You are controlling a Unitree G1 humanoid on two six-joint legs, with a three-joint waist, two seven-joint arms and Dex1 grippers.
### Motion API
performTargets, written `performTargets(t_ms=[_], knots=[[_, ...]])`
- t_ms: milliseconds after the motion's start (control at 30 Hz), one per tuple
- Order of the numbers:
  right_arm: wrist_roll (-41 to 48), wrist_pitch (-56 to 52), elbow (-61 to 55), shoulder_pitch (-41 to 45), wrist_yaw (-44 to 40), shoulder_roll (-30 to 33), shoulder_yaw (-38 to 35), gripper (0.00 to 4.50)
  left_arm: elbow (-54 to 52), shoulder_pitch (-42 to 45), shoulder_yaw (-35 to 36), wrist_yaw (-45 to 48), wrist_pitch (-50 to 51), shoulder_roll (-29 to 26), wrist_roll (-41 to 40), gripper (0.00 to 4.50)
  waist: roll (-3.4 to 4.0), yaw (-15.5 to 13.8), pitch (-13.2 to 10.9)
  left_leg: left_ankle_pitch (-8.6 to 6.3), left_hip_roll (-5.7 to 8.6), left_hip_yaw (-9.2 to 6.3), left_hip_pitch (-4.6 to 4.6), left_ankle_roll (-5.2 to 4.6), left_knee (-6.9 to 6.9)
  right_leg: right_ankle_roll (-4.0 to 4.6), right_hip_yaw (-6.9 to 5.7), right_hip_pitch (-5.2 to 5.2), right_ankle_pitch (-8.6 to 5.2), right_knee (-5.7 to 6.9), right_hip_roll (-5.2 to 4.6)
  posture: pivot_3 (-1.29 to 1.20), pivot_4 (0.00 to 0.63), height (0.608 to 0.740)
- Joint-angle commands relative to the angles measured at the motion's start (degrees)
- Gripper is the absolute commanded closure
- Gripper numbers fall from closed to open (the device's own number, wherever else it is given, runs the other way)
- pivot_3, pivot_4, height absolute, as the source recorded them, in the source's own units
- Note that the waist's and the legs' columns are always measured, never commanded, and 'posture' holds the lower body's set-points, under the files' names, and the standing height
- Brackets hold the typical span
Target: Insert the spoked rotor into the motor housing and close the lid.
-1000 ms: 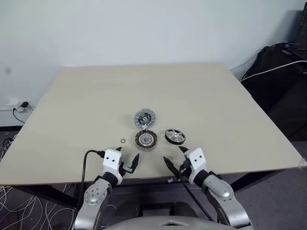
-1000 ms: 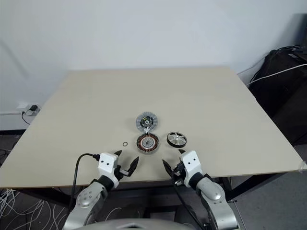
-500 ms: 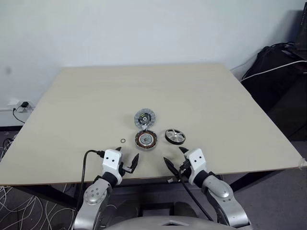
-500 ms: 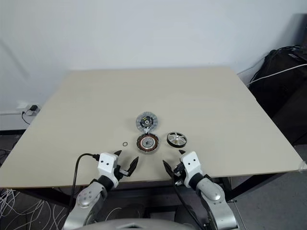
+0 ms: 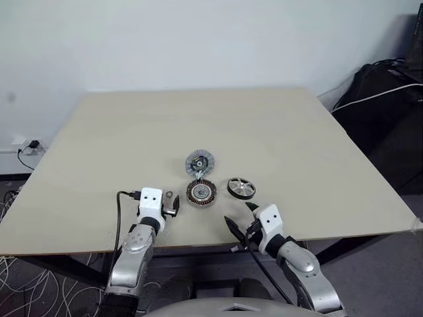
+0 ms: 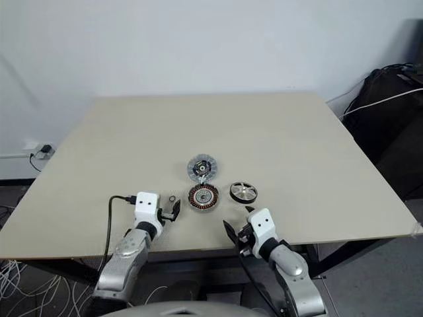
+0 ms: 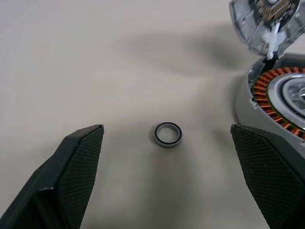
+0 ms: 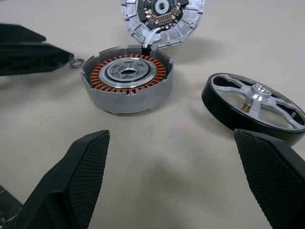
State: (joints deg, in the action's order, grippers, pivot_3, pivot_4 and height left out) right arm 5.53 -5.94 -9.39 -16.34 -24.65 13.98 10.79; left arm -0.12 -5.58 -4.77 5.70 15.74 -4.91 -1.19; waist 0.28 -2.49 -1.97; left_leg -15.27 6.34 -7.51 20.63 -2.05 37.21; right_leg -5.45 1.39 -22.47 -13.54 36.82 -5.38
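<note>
Lid (image 8: 163, 19) circuitry, small ring (image 7: 167, 134) closeup

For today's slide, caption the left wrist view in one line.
Open left gripper straddles a small loose ring on the table, beside the copper-wound motor housing.

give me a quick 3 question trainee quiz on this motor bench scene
1. True or false: the spoked rotor already sits inside the motor housing.
2. Which lies between the left gripper's open fingers: A the lid, B the small loose ring, C the rotor?
3. Fill in: the right gripper is ____ and holds nothing.

Key: 1 false, it lies beside the housing on the table; 2 B; 3 open.
</note>
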Motion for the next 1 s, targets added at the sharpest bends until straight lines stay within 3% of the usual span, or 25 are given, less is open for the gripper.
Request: performTargets(t_ms=[33,400,1000], knots=[[0.1,1.5,-0.8,0.7,0.2,-0.3,-0.3,0.01,1.4,3.0,0.8,0.7,2.4,0.1,-0.7,0.0,0.0,0.0,0.0,0.0,0.0,0.0,0.0,0.0,0.0,0.0,0.0,0.0,0.0,0.0,0.0,0.0,0.0,0.74],[0.0,1.6,-1.0,0.6,0.3,-0.6,-0.5,0.01,6.2,8.8,2.5,1.9,4.7,-1.0,0.0,0.0,-0.03,0.0,0.0,0.0,0.0,-0.01,0.0,0.01,0.01,-0.01,0.0,-0.01,0.02,0.0,0.0,0.0,0.0,0.74],[-0.2,0.8,-2.3,0.7,0.5,-0.8,-0.1,0.01,10.6,11.0,0.1,2.1,7.3,-1.8,3.5,0.0,0.05,-0.1,0.3,0.01,0.01,-0.01,-0.01,0.02,0.05,-0.08,0.01,0.04,0.06,0.01,0.0,0.0,0.0,0.74]])
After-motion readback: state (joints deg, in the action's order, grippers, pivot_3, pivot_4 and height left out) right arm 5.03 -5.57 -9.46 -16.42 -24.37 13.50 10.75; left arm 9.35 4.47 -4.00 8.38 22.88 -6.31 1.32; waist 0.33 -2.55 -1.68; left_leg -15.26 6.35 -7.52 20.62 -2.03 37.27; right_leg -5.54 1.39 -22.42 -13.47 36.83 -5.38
